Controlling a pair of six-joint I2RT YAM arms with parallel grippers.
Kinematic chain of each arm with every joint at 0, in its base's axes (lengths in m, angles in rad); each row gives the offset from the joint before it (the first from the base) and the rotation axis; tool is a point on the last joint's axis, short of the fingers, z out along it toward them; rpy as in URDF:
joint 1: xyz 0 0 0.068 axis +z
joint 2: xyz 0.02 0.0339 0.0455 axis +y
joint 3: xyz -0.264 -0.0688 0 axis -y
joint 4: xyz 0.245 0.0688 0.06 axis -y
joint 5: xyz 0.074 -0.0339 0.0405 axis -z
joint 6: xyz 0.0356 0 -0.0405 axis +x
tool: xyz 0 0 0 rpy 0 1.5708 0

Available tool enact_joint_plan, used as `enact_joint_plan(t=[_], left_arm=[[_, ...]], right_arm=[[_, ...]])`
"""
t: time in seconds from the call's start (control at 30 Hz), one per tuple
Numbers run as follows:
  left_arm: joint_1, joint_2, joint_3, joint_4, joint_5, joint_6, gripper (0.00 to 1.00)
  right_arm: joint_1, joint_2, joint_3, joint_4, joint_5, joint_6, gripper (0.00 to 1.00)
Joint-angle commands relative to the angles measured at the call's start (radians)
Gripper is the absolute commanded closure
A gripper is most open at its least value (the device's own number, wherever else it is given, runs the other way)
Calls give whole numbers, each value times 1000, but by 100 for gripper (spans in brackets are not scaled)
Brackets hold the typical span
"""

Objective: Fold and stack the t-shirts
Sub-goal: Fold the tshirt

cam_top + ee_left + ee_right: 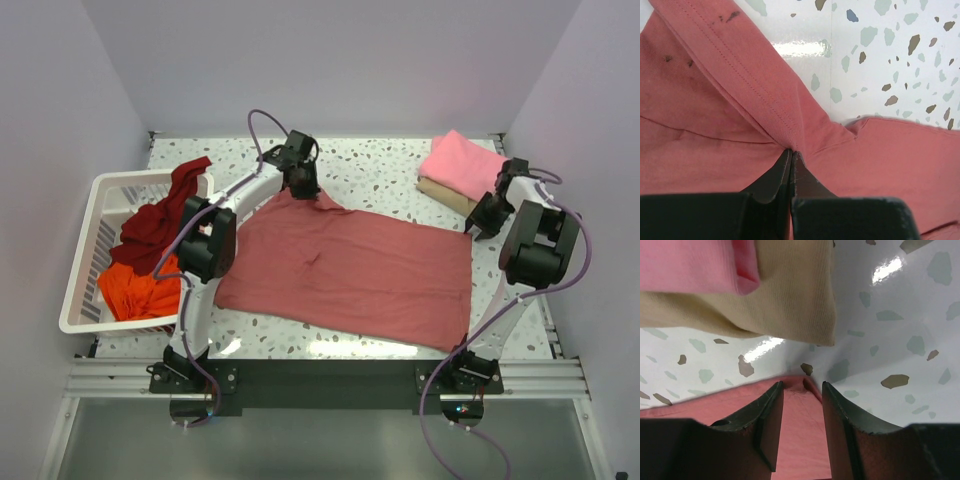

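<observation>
My left gripper (791,154) is clamped tight on the far edge of the dusty rose-red t-shirt (350,270), which lies spread mid-table. My right gripper (801,390) stands half-open astride its far right corner, not yet gripping. I should pinch that corner cleanly, then lift both ends evenly. The speckled table (390,170) looks slick, and the folded pink t-shirt (460,165) on a tan cloth (445,192) crowds me just beside.

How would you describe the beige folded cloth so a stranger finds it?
Look at the far right corner of the speckled table. There the beige cloth lies folded, directly under the bright pink shirt. Nothing else in the scene is beige.
</observation>
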Motion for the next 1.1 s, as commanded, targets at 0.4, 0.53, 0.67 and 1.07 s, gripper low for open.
enact_joint_plan(t=[0.4, 0.53, 0.67, 1.07], left_arm=[[10, -88, 9, -37, -9, 13, 100], [23, -116, -13, -26, 14, 18, 100], [28, -156, -57, -4, 45, 24, 100], [25, -347, -304, 28, 73, 27, 100]], right_arm=[[-1, 44, -13, 43, -55, 19, 100], [-1, 14, 0, 23, -67, -1, 100], [0, -29, -8, -21, -69, -32, 100], [17, -238, -151, -96, -26, -67, 100]])
